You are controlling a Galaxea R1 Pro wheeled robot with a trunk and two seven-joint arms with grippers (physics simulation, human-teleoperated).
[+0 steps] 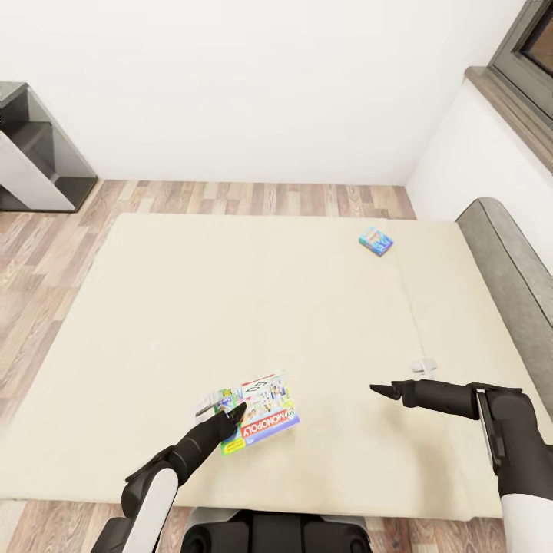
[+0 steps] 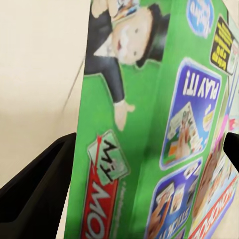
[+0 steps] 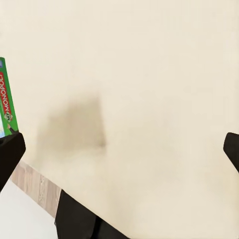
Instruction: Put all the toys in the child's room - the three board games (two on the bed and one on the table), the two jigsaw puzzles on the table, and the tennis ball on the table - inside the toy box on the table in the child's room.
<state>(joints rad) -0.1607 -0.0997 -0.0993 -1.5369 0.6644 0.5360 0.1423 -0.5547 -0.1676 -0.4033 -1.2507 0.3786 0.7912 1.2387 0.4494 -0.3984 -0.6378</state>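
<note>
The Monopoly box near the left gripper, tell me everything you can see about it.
The Monopoly box is a flat printed cardboard game box with green edges, a red logo banner and busy cartoon art. It sits on the cream bed near its front edge. The left gripper has its dark fingers on either side of the box; contact looks likely.

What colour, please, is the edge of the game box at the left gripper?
Bright green, clearest in the left wrist view: game box, left gripper.

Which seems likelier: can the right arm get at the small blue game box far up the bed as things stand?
Probably not yet: the blue game box lies well beyond the right pincer, though bare bed between leaves the way free.
</note>
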